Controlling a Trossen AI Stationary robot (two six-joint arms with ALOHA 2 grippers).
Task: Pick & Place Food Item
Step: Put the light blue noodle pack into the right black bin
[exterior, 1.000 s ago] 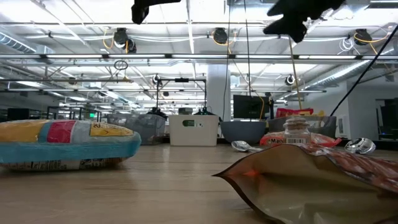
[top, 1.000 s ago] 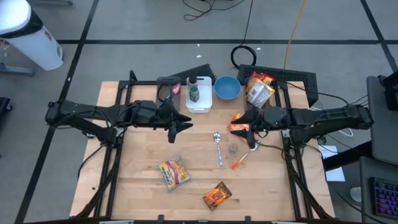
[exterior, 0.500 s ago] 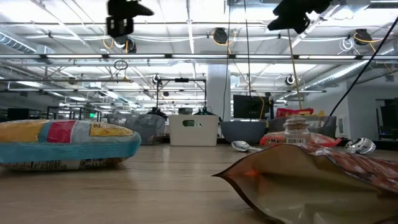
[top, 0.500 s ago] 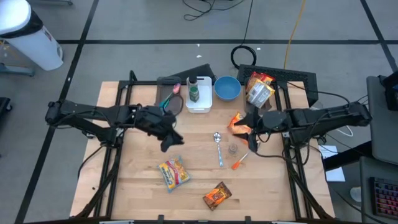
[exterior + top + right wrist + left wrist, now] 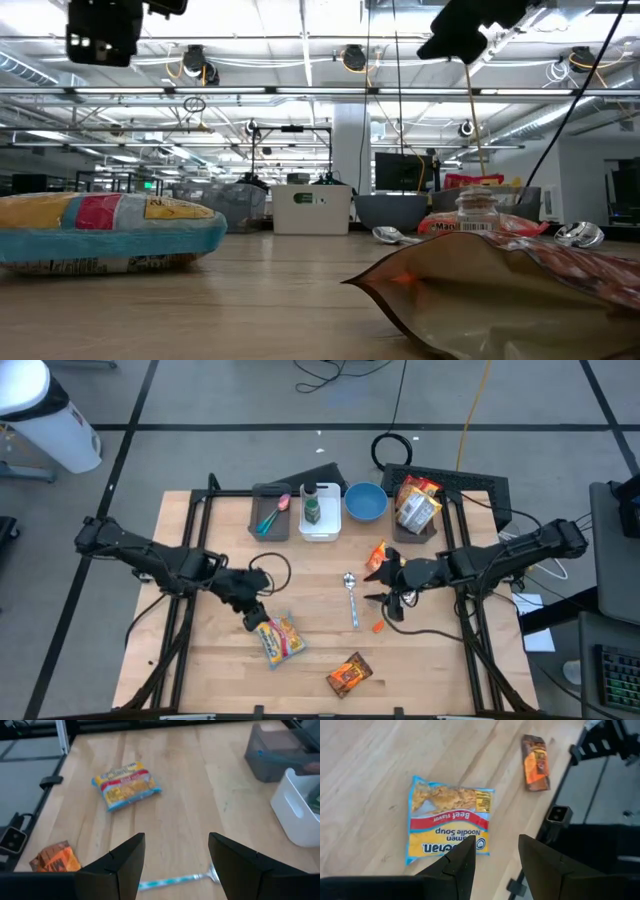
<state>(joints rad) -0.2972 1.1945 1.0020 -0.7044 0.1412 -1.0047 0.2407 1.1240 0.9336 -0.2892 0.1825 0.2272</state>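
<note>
While the right gripper [image 5: 385, 589] is hanging open near the spoon [image 5: 351, 598], the left gripper [image 5: 256, 618] is hovering open over the noodle packet [image 5: 280, 639].

Noodle packet [image 5: 449, 826], just ahead of left gripper [image 5: 495, 855]: "Ramen Noodle Soup", "Beef Flavor" on red band. Brand name only partly legible.

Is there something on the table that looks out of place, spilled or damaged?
Nothing looks spilled or damaged. The ramen noodle packet, the orange snack pouch and the spoon lie loose and at angles on the table, while the bins along the far edge stand orderly. Both grippers hover open above the table.
</note>
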